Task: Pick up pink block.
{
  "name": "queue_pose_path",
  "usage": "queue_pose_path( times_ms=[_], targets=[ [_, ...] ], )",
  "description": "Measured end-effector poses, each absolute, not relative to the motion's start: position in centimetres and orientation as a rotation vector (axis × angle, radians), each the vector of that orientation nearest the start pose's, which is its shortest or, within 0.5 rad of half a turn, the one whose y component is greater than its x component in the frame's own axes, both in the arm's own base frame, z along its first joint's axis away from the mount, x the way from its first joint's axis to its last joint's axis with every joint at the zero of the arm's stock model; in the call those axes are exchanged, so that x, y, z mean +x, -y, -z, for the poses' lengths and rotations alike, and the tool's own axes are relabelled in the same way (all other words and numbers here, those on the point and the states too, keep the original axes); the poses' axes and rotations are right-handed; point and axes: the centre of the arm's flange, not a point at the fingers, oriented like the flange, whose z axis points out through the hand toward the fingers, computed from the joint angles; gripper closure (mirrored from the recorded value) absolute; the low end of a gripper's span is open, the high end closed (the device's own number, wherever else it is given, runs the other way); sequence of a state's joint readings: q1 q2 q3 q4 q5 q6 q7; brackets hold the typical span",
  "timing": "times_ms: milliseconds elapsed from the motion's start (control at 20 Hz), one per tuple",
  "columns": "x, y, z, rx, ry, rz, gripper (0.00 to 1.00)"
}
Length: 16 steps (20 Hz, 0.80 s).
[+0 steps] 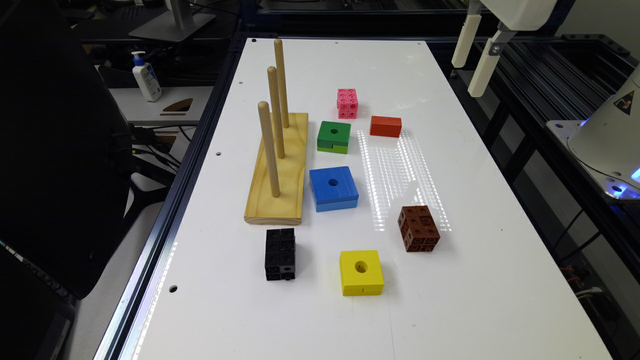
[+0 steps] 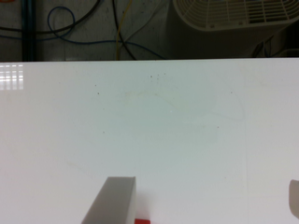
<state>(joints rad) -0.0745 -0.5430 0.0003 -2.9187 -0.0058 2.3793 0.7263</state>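
Pink plastic is what we are after: the pink block sits on the white desk toward its far end, just beyond the green holed block and near the red-orange block, apart from both. It looks like a small cube of linked mini-cubes with round holes in its faces, so we judge it light, rigid and not fragile, though the smooth plastic may be a little slippery. The flat opposite side faces offer the best hold, taken low and squarely so the cube does not twist. The end effector hangs high above the desk's far corner at the exterior view's right, well apart from the block; in the wrist view its fingers stand wide apart and hold nothing.
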Motion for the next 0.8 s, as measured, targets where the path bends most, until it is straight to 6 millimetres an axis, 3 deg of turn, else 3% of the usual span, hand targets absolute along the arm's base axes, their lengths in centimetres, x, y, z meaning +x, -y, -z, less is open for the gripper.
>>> queue_pose_path(
  times_ms=[800],
  targets=[
    [32.17,2.68,-32.2,-2.894,-1.228,0.016,0.0]
  ],
)
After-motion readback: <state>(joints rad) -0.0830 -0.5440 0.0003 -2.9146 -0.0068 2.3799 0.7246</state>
